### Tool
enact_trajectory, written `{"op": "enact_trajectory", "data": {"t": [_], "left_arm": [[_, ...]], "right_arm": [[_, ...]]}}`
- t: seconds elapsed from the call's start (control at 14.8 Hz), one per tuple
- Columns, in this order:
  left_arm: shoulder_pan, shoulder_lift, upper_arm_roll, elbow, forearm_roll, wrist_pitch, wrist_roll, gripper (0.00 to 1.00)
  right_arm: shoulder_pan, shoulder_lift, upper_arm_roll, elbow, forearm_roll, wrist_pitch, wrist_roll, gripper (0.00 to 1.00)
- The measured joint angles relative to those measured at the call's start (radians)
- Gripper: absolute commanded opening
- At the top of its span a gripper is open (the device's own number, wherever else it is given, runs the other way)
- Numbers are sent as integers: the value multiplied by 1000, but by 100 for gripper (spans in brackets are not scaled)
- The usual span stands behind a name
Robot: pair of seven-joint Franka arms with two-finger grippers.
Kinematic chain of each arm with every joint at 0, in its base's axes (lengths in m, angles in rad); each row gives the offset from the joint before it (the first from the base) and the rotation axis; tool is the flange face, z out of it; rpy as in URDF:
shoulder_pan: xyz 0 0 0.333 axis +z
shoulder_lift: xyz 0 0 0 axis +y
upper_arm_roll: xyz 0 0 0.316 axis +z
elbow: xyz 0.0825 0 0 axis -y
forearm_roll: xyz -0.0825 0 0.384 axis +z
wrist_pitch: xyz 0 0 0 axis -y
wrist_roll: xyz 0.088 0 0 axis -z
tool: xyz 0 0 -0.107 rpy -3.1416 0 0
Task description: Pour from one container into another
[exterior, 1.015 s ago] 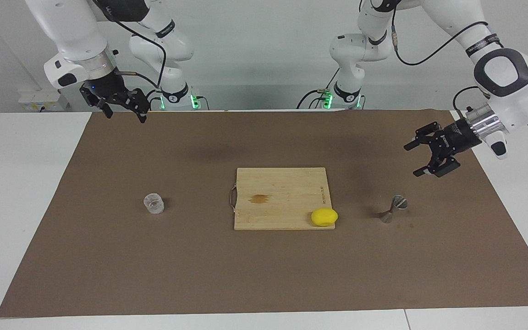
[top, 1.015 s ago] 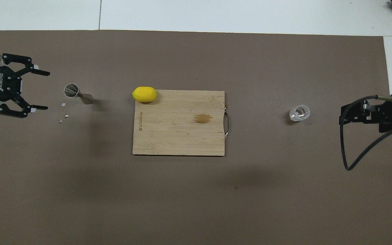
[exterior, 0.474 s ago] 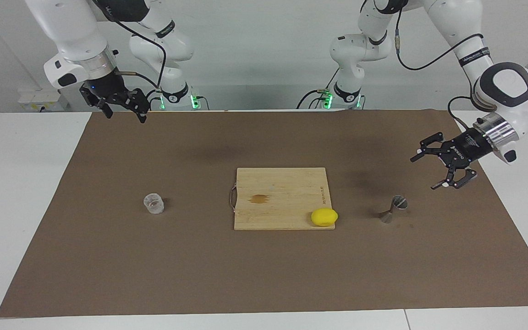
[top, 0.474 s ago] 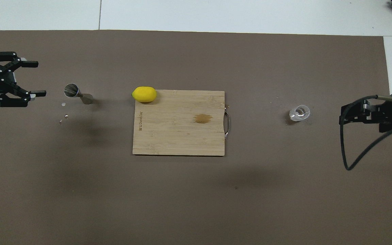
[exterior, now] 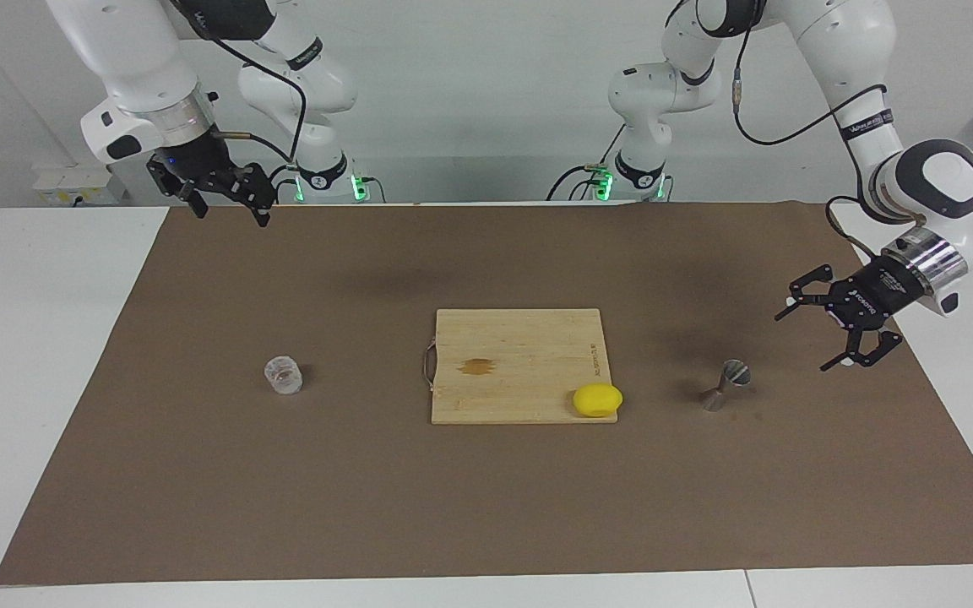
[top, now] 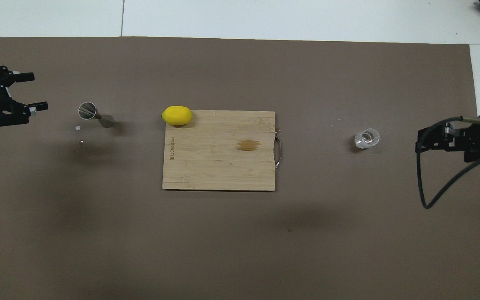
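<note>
The small clear glass cup [exterior: 284, 375] [top: 366, 138] stands on the brown mat toward the right arm's end. The silver hourglass jigger [exterior: 725, 385] [top: 94, 115] stands on the mat toward the left arm's end. My left gripper [exterior: 801, 344] [top: 39, 91] hangs open and empty well above the mat, beside the jigger on the side toward the table's end, its fingers pointing at the jigger and apart from it. My right gripper [exterior: 233, 218] [top: 419, 142] waits open and empty, high over the mat's edge near its own base, well away from the cup.
A wooden cutting board [exterior: 512, 338] [top: 219, 166] with a dark stain lies mid-mat between cup and jigger. A yellow lemon [exterior: 597, 399] [top: 176, 115] sits at the board's corner nearest the jigger. A few small specks [top: 78, 128] lie on the mat by the jigger.
My left gripper has sunk toward the mat, drifted toward the left arm's end of the table and turned at the wrist. The right arm, cup and jigger have not moved.
</note>
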Motion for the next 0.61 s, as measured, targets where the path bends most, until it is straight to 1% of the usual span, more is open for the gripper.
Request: {"op": "enact_trajectory", "data": {"t": [0.2, 0.47, 0.61], "left_arm": [[2, 21, -4, -11, -5, 18, 35, 100], [0, 32, -20, -57, -5, -21, 219, 100], [0, 32, -21, -82, -5, -41, 281, 100]], "right_arm": [[0, 0, 0, 0, 0, 0, 0, 100], [0, 0, 0, 0, 0, 0, 0, 100], [0, 0, 0, 0, 0, 0, 0, 100]]}}
